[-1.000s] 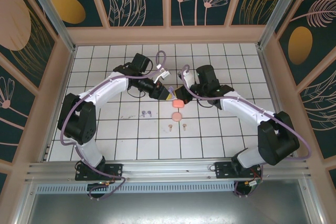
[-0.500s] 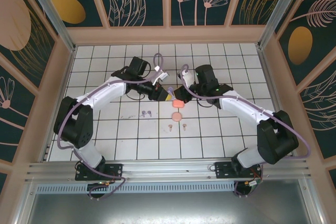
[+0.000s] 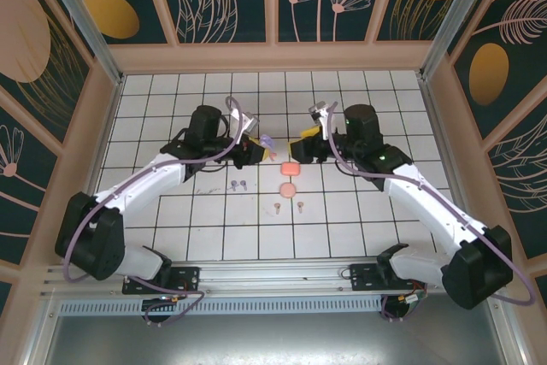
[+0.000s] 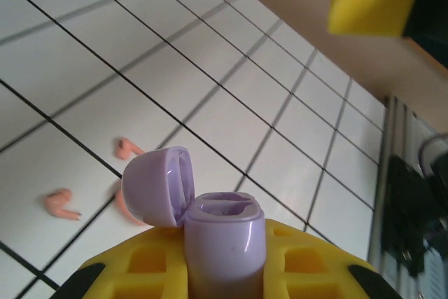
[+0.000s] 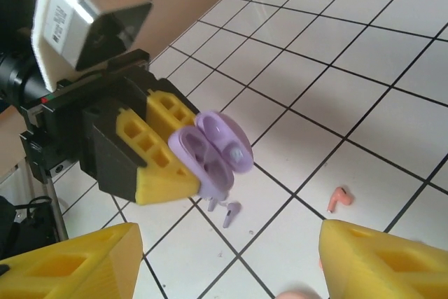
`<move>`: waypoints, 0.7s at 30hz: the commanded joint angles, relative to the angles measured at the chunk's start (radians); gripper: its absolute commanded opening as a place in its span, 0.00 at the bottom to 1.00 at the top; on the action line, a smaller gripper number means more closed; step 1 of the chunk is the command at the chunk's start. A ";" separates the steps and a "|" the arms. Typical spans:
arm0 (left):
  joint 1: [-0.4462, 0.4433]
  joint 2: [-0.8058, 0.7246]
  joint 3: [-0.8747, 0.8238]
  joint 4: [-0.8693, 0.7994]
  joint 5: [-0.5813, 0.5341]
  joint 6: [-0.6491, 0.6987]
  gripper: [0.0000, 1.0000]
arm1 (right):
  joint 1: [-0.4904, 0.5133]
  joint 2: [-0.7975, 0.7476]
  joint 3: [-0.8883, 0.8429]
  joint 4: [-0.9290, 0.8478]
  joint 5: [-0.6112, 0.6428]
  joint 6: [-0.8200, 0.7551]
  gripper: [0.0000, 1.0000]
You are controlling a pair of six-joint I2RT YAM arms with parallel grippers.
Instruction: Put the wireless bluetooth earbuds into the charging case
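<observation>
Ideally I pinch 1 of the 2 lilac earbuds (image 5: 231, 213), lying near the worktop's (image 3: 205, 228) middle, by its stem, keeping the lilac case (image 5: 210, 153) wells-up. My left gripper (image 3: 256, 148) hangs raised, jaws clamped on that open case. My right gripper (image 5: 229, 236) faces it, jaws wide, empty.

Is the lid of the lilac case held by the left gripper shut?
No, the lilac case has its lid flipped open beside its body.
</observation>
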 commanded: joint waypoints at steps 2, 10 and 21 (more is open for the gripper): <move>-0.002 -0.074 -0.072 0.219 -0.166 -0.098 0.00 | 0.004 0.005 -0.025 -0.007 0.072 0.110 0.68; -0.002 -0.166 -0.216 0.448 -0.334 -0.119 0.00 | 0.019 0.110 -0.002 0.027 0.153 0.271 0.68; -0.002 -0.319 -0.528 0.859 -0.518 -0.037 0.00 | 0.100 0.291 0.092 -0.046 0.253 0.363 0.68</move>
